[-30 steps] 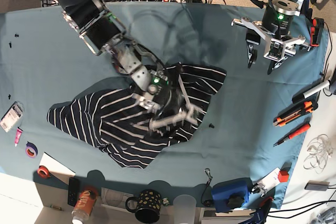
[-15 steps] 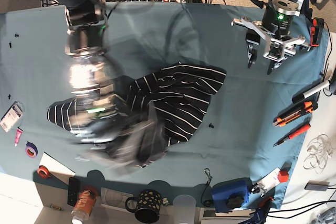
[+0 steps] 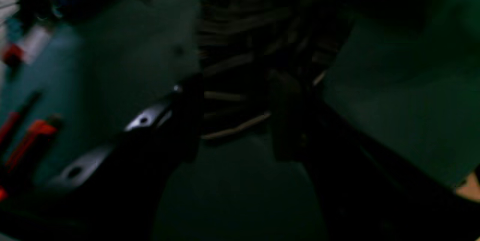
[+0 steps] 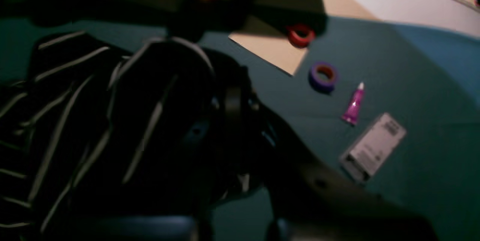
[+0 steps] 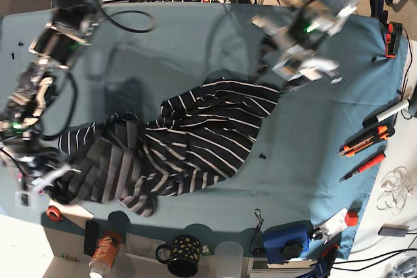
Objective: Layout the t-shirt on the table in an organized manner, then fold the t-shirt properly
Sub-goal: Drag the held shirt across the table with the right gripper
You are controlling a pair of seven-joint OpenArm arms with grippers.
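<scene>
The dark striped t-shirt (image 5: 202,128) lies crumpled across the middle of the teal table (image 5: 189,43), stretched toward the front left. My right gripper (image 5: 40,181) is at the far left edge, blurred, and is shut on the t-shirt (image 4: 93,121), whose fabric bunches around the fingers (image 4: 229,111). My left gripper (image 5: 293,69) hovers, blurred, just beyond the shirt's back right corner. In the left wrist view that gripper (image 3: 236,121) stands open, with the shirt's striped edge (image 3: 255,53) showing between and beyond its dark fingers (image 3: 187,121).
By the right gripper lie a red tape ring (image 4: 300,35), a purple tape ring (image 4: 323,76), a pink tube (image 4: 354,104) and a grey packet (image 4: 373,147). An orange box cutter (image 5: 365,140) and a red screwdriver (image 5: 361,167) lie at the right. A mug (image 5: 182,255) stands at the front edge.
My right arm swept from the shirt's middle to the far left, dragging the fabric out to the front left. My left arm left the back right corner and came toward the shirt's back right corner.
</scene>
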